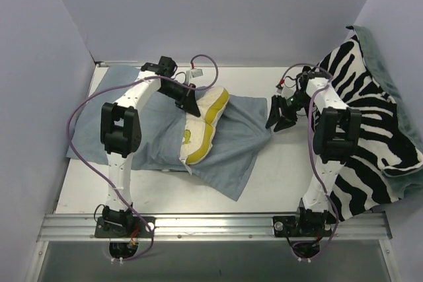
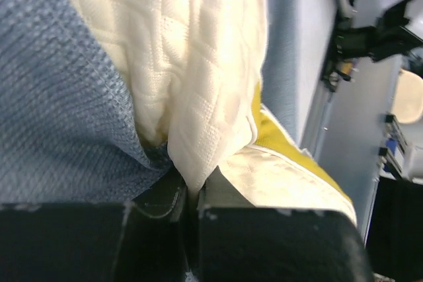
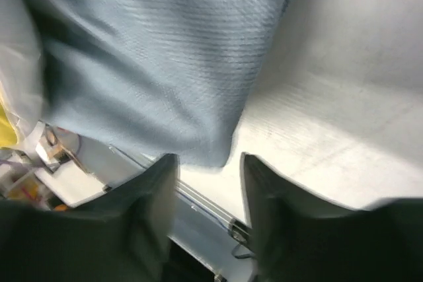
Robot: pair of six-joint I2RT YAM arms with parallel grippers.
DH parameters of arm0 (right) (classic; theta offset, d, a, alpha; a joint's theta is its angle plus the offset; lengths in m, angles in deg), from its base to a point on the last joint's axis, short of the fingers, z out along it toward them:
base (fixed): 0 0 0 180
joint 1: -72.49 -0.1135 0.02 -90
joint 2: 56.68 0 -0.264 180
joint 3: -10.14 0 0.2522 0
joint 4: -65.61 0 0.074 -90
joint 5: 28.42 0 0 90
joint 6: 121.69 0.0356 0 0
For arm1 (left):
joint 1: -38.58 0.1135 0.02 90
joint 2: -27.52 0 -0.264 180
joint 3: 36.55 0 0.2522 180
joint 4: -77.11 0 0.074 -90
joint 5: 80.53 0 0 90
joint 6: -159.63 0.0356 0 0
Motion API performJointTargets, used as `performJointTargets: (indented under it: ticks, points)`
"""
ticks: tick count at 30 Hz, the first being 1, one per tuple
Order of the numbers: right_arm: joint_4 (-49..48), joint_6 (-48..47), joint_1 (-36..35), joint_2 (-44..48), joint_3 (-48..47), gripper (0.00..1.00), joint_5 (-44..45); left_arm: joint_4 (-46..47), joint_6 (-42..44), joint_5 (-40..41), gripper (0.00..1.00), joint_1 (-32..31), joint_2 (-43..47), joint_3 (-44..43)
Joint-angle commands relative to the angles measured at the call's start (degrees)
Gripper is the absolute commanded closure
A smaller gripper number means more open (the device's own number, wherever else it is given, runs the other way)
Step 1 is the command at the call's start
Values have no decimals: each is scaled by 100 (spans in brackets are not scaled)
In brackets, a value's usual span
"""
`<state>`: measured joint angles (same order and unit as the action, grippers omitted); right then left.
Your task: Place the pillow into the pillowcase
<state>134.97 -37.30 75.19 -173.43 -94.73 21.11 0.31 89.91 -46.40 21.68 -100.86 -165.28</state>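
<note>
The cream pillow [image 1: 213, 105] with its yellow edge band [image 1: 201, 142] lies tilted on the blue-grey pillowcase [image 1: 241, 143] at mid-table. Pillowcase fabric and my left arm hide the pillow's left part. My left gripper [image 1: 190, 105] is shut on a fold of the pillow [image 2: 198, 97], pinched at the jaws [image 2: 192, 188], with pillowcase cloth [image 2: 66, 110] bunched on the left. My right gripper [image 1: 279, 122] stands open just off the pillowcase's right corner. In the right wrist view that corner [image 3: 165, 64] hangs just beyond the tips of the gripper [image 3: 206, 163], touching neither finger.
A zebra-striped cloth [image 1: 370, 130] with green backing drapes over the table's right side behind the right arm. Purple cables loop over both arms. The white table [image 3: 344, 97] shows to the right of the pillowcase, and a metal rail [image 1: 211, 226] runs along the near edge.
</note>
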Motion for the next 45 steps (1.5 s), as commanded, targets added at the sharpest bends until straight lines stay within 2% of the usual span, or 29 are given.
performJointTargets:
  ticks: [1,3,5,6,9,10,12,13,17,18,20,24,26,28,33,34,35,38,39,40,44,45]
  points:
    - [215,268,-137,583,-933,44,-22,-366,618,-1557,100,-243,410,160]
    - [93,393,-235,627,-1285,42,-75,-375,645,-1707,100,-296,384,186]
    - [-284,856,-524,715,-1287,50,-355,-305,557,-1926,100,-296,331,151]
    - [-477,1112,-594,741,-1208,59,-531,-296,452,-2005,100,-287,235,38]
    - [-1680,2464,-928,768,-332,70,-954,-261,259,-2365,100,-234,59,-304]
    - [-2484,2877,-1042,802,237,74,-902,-269,223,-2410,100,-217,24,-367]
    - [-3122,3626,-1359,812,707,78,-490,-261,153,-2498,100,-182,-3,-472]
    - [-3682,3785,-1464,820,891,78,-358,-261,144,-2507,100,-173,-3,-473]
    - [-4451,4418,-2017,794,1376,67,319,-261,73,-2551,100,-138,6,-412]
    - [-4617,4576,-2115,768,1359,54,625,-261,91,-2542,100,-146,23,-377]
    - [-4645,4700,-2334,672,1307,45,995,-261,91,-2533,100,-138,32,-332]
    - [-4110,5104,-2695,224,755,41,1927,-261,135,-2481,100,-129,93,-174]
    - [-3602,5026,-2836,-92,455,38,2568,-261,126,-2454,100,-129,111,-104]
    - [-3023,4990,-2985,-532,26,35,2798,-261,117,-2419,100,-120,120,-78]
    - [-2818,4806,-3056,-823,365,36,3124,-261,91,-2384,100,-41,181,-25]
    - [-2800,4762,-3047,-814,453,38,3159,-252,91,-2384,100,-23,190,-7]
    - [-2800,4701,-2978,-823,706,54,3029,-252,82,-2375,100,3,199,19]
    - [-2729,4543,-2811,-718,1111,75,2957,-243,73,-2288,100,117,225,63]
    - [-2677,4385,-2758,-665,1183,90,2879,-226,91,-2261,100,152,225,72]
    - [-2607,4253,-2670,-621,1244,99,2817,-234,82,-2235,100,213,225,63]
    - [-2387,3313,-2248,-174,1315,100,2632,-234,91,-2112,100,363,269,177]
    - [-2378,3111,-1960,62,1359,100,2510,-226,134,-2051,100,390,295,221]
